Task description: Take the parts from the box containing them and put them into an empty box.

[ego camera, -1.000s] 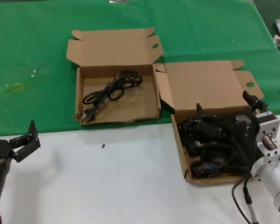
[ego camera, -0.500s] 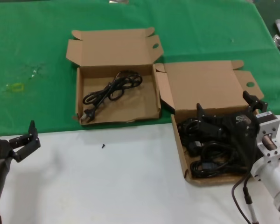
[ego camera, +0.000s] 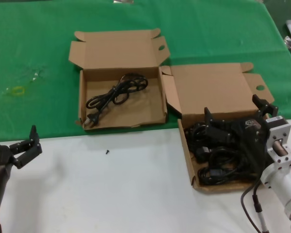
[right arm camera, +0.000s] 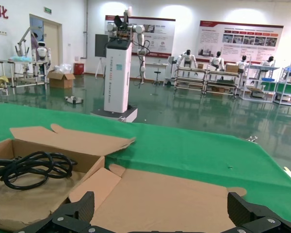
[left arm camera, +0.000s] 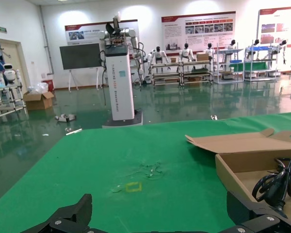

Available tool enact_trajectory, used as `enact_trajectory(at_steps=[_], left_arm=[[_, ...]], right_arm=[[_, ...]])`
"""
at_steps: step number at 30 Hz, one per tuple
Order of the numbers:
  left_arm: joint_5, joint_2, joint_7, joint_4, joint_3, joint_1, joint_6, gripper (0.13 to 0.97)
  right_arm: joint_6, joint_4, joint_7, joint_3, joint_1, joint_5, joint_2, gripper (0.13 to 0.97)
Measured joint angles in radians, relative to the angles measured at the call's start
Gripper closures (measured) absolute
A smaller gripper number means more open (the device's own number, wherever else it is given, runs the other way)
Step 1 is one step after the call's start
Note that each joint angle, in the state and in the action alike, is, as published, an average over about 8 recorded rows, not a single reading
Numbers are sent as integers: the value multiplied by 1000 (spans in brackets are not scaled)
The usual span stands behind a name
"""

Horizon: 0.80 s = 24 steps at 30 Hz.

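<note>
Nothing has shifted since a second ago: your right gripper is still parked low over the right-hand cardboard mailer box, fingers spread wide with nothing between them. That box lies open at the near right, straddling the edge of the green cloth and the white tabletop, and it holds a dense tangle of black power cords, with your gripper body covering part of the pile. Your left-hand mailer box sits open farther back on the cloth, its lid flat behind it, and you can see one coiled power cord lying across its floor. Your left gripper waits at the near left above the tabletop, fingers spread, well apart from both boxes.
</note>
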Motion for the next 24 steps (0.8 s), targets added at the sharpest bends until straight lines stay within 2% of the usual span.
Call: enact_trajectory(at_steps=[24], left_arm=[[0, 0, 0, 0, 0, 0, 0, 132]], right_arm=[[0, 0, 0, 0, 0, 0, 0, 129]])
